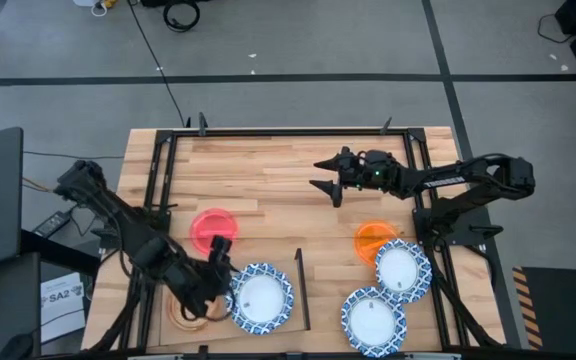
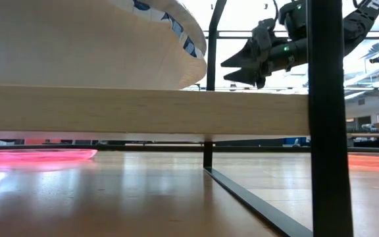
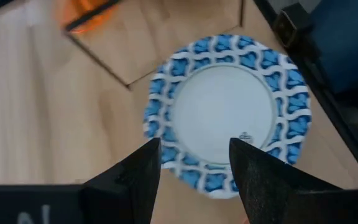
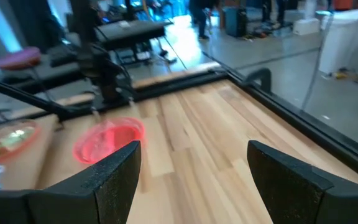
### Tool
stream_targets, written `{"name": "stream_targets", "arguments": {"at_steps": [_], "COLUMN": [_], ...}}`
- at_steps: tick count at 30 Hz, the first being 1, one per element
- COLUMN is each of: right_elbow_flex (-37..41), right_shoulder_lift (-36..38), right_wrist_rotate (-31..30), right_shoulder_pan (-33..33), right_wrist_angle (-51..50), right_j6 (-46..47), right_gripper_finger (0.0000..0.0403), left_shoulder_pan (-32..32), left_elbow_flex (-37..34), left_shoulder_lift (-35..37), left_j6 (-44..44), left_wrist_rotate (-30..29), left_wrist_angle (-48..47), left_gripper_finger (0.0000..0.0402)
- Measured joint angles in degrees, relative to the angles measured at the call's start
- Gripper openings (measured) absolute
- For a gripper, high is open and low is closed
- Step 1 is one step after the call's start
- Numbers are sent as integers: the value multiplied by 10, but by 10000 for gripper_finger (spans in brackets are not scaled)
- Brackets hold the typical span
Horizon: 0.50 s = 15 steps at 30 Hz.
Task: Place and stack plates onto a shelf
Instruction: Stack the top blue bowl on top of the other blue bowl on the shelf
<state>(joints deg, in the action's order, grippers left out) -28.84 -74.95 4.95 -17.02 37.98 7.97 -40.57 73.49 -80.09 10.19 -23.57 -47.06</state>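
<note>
A blue-and-white plate [image 1: 261,298] [image 3: 229,112] lies flat on the pale shelf [image 2: 143,108] [image 3: 55,124] at the near left. My left gripper [image 1: 224,268] [image 3: 194,165] hovers open just above the plate's left rim, touching nothing. Two more blue-and-white plates [image 1: 403,268] [image 1: 373,320] lie on the table at the near right, beside an orange plate [image 1: 373,240]. A red plate [image 1: 213,228] [image 4: 107,140] lies on the table left of centre. My right gripper [image 1: 325,185] [image 4: 194,168] hangs open above the table's far middle, pointing left.
A thin black bar [image 1: 301,290] [image 3: 98,59] bounds the shelf on its right side. A translucent plate [image 1: 190,308] [image 4: 11,138] shows under my left arm. Black frame posts [image 2: 324,118] stand around the table. Bare tabletop lies in the middle.
</note>
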Motion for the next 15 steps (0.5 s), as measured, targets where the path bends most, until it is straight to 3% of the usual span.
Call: {"name": "stream_targets", "arguments": {"at_steps": [7,15], "right_elbow_flex": [0,0], "right_shoulder_lift": [65,154], "right_wrist_rotate": [41,120], "right_shoulder_pan": [0,2], "right_wrist_angle": [-6,-50], "right_j6": [0,0], "right_gripper_finger": [300,300], "left_shoulder_pan": [54,137], "left_elbow_flex": [0,0], "left_shoulder_lift": [66,131], "left_j6": [16,-33], "left_wrist_rotate": [11,56], "left_wrist_angle": [-85,-106], "left_gripper_finger": [196,196]}}
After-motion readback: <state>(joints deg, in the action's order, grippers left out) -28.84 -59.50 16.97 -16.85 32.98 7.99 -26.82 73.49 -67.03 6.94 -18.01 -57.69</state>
